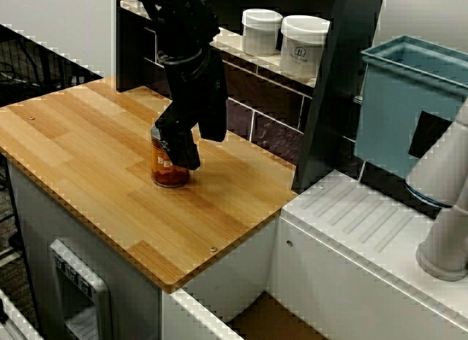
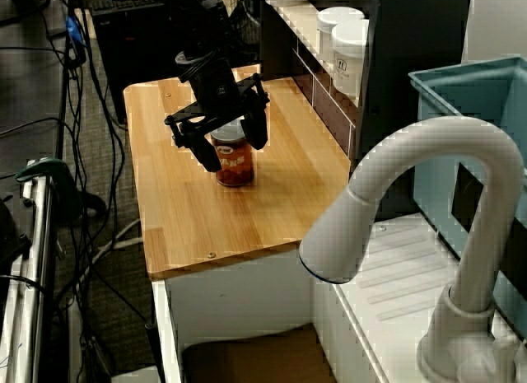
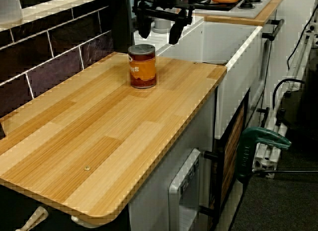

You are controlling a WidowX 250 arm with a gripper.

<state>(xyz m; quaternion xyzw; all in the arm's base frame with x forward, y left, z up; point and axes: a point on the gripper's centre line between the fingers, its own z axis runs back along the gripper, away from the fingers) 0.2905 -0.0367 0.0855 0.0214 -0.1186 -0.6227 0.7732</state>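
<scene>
Black two-finger gripper (image 2: 235,152): jaws apart, hovering just beside upright orange-labelled cylindrical metal can (image 3: 142,67) on light wooden counter (image 3: 99,136). White lidded jar (image 1: 262,31) at 1 o'clock of the can.

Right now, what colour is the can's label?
The can has an orange label; the low side view shows it best.

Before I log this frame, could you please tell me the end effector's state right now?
End effector: open, holding nothing, fingers spread just beside the can.
</scene>
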